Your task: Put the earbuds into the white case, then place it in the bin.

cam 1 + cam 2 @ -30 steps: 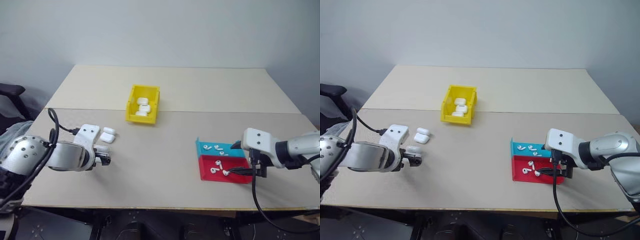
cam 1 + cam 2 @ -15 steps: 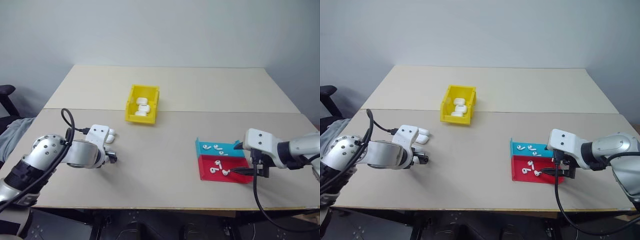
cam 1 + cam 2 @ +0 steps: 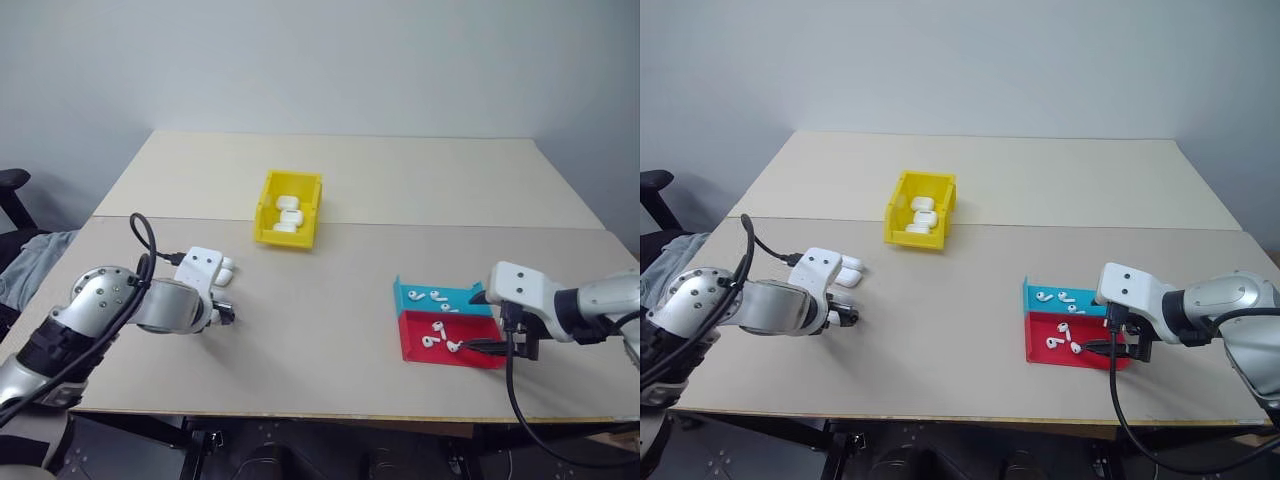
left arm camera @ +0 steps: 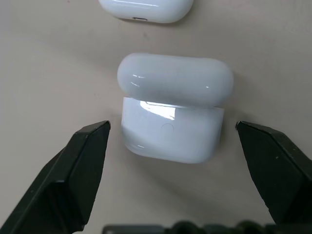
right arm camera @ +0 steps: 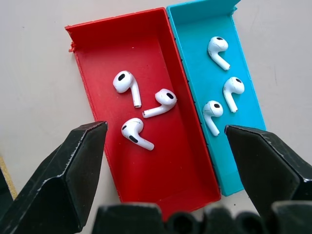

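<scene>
Plainly, the white case (image 4: pixel 173 112) lies on the table between the spread fingers of the left gripper (image 4: pixel 173 146), untouched. Light, hard and glossy, it looks slippery; pinching its flat sides seems safest. The right gripper (image 5: pixel 165 146) hangs agape over the earbuds (image 5: pixel 141 109).

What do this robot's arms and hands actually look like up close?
Both arms are rounded silver-grey shells, each ending in a white block with dark dots. Loose black cables loop along the wrists. The left hand and right hand each carry two wedge-shaped black fingers.
</scene>
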Available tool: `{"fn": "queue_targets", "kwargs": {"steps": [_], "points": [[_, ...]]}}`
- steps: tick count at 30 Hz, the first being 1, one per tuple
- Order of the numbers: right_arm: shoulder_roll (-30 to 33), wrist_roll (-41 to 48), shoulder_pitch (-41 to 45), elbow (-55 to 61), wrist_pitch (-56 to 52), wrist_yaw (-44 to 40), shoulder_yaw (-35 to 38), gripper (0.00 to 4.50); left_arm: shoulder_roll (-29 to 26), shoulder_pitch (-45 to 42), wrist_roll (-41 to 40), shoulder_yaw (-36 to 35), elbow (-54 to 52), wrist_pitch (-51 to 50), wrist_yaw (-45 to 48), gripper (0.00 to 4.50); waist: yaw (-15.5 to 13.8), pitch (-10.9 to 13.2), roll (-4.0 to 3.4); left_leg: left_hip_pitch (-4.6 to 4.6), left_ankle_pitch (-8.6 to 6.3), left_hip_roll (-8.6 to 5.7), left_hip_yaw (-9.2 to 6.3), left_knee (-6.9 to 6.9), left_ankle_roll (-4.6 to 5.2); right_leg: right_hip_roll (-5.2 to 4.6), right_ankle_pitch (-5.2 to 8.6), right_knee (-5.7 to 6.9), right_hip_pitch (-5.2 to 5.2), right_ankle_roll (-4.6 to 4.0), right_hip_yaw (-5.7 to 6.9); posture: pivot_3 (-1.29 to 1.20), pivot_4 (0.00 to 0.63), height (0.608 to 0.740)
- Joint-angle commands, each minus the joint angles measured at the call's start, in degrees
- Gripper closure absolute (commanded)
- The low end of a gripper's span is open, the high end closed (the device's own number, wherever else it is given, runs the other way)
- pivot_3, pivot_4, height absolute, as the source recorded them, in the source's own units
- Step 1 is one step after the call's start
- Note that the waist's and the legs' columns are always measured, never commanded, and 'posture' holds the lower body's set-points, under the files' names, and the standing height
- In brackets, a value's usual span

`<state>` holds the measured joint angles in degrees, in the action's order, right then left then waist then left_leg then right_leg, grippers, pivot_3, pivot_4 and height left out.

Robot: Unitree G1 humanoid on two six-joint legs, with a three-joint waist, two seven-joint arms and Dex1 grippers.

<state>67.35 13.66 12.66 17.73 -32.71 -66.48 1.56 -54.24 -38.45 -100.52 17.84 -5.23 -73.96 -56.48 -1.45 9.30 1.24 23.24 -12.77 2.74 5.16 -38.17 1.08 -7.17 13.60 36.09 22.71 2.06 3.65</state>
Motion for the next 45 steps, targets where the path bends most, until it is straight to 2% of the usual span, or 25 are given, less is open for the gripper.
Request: {"fn": "queue_targets", "kwargs": {"steps": [1,4,8,14,18,22,25,27,29,31,33,35,39,45], "points": [[0.64,0.42,0.25,1.54,-0.48,0.58,2.07,0.04,0.88,-0.37,1.95,-0.86,0.65,-1.63,1.56,0.00,-0.06,0.00,0.00,-0.03,0.00,0.00,-0.01,0.00,0.00,0.00,0.00,0.00,-0.04,0.00,0.00,0.00,0.150,0.740],[0.65,0.58,0.29,1.88,-1.02,0.83,1.82,0.00,1.26,-0.41,2.04,-1.38,1.24,-2.62,1.62,0.63,-0.08,0.00,0.00,-0.07,-0.01,0.00,-0.03,0.00,0.01,0.00,0.00,-0.02,-0.09,0.00,0.03,0.00,0.150,0.740],[0.38,0.49,0.60,1.91,-1.48,1.32,1.47,0.00,1.37,-0.16,3.24,-2.25,1.57,-3.95,2.71,1.77,-0.03,0.00,0.00,-0.08,0.00,0.00,-0.04,0.00,0.00,0.00,0.00,-0.02,-0.09,0.00,0.03,0.00,0.150,0.740],[0.12,0.26,1.49,1.79,-1.71,1.97,1.00,0.00,0.47,-0.98,5.61,-3.89,-0.75,-6.28,4.78,1.78,0.17,0.00,0.00,-0.08,-0.01,0.01,-0.03,0.01,0.01,0.00,0.00,-0.02,-0.09,0.00,0.03,0.00,0.150,0.740],[0.48,-0.23,2.22,1.42,0.24,2.13,1.80,0.00,-1.53,-1.78,6.57,-6.03,-9.75,-7.10,10.25,1.78,0.39,0.04,0.06,0.12,0.04,0.01,-0.03,0.03,-0.07,0.00,0.00,-0.04,0.09,0.00,0.04,0.00,0.150,0.740],[0.93,-0.56,5.50,0.45,3.85,1.54,2.44,0.00,-0.97,0.96,12.34,-11.82,-22.36,-0.96,22.37,1.78,0.40,0.05,0.09,0.35,0.11,0.00,0.01,0.02,-0.19,-0.01,-0.02,-0.04,0.32,0.00,0.01,0.00,0.150,0.740],[1.77,-1.40,8.22,-0.49,5.03,-0.01,0.52,0.00,0.50,7.83,26.33,-13.18,-31.00,9.79,34.61,1.78,0.60,0.04,0.07,0.27,0.13,0.00,0.16,0.09,-0.23,-0.01,-0.01,-0.07,0.30,0.00,-0.01,0.00,0.150,0.740],[2.37,-0.98,10.07,-0.01,5.08,-2.52,-1.06,0.00,0.97,14.38,41.48,-10.05,-33.79,24.67,48.07,1.78,0.69,0.04,0.07,0.27,0.17,0.01,0.42,0.12,-0.28,0.02,0.00,-0.08,0.31,-0.02,0.04,0.00,0.150,0.740],[3.27,-1.33,11.19,1.21,5.73,-4.77,-2.73,0.00,2.19,18.78,52.20,-6.68,-32.65,36.18,59.83,1.78,0.68,0.03,0.05,0.26,0.18,0.01,0.57,0.15,-0.31,0.03,-0.02,-0.06,0.33,-0.05,0.03,0.00,0.150,0.740],[4.21,-1.97,11.56,2.49,6.01,-6.45,-4.09,0.00,6.49,23.23,61.86,-5.37,-28.01,53.24,70.83,1.78,0.65,0.02,0.03,0.29,0.18,0.04,0.59,0.15,-0.31,0.04,-0.02,-0.09,0.36,-0.07,0.08,0.00,0.150,0.740],[4.63,-2.31,12.02,4.21,5.67,-7.48,-5.34,0.00,10.07,25.62,68.99,-4.04,-22.80,65.23,79.15,1.78,0.49,0.02,0.04,0.35,0.15,0.04,0.64,0.15,-0.27,0.03,-0.03,-0.13,0.39,-0.08,0.06,0.00,0.150,0.740],[4.20,-2.89,12.98,5.86,5.16,-7.73,-6.80,0.00,15.33,27.02,69.55,-4.72,-18.20,72.97,85.78,1.78,0.47,-0.04,-0.07,0.45,-0.01,0.09,0.61,0.14,0.02,0.05,-0.05,-0.19,0.46,-0.10,0.10,0.00,0.150,0.740],[3.73,-5.24,14.65,7.64,7.02,-9.49,-10.44,0.00,22.10,28.83,70.62,-5.66,-9.28,86.14,99.47,1.78,0.65,-0.04,-0.08,0.52,-0.10,0.11,0.62,0.07,0.16,0.02,-0.06,-0.16,0.51,-0.09,0.11,0.00,0.150,0.740],[1.69,-8.90,19.64,5.84,7.89,-13.12,-17.31,0.00,26.98,30.25,69.20,-7.98,-4.37,90.98,108.10,1.78,0.88,-0.05,-0.10,0.50,-0.17,0.16,0.56,-0.03,0.28,0.03,-0.05,-0.04,0.52,-0.08,0.11,0.00,0.150,0.740]]}}
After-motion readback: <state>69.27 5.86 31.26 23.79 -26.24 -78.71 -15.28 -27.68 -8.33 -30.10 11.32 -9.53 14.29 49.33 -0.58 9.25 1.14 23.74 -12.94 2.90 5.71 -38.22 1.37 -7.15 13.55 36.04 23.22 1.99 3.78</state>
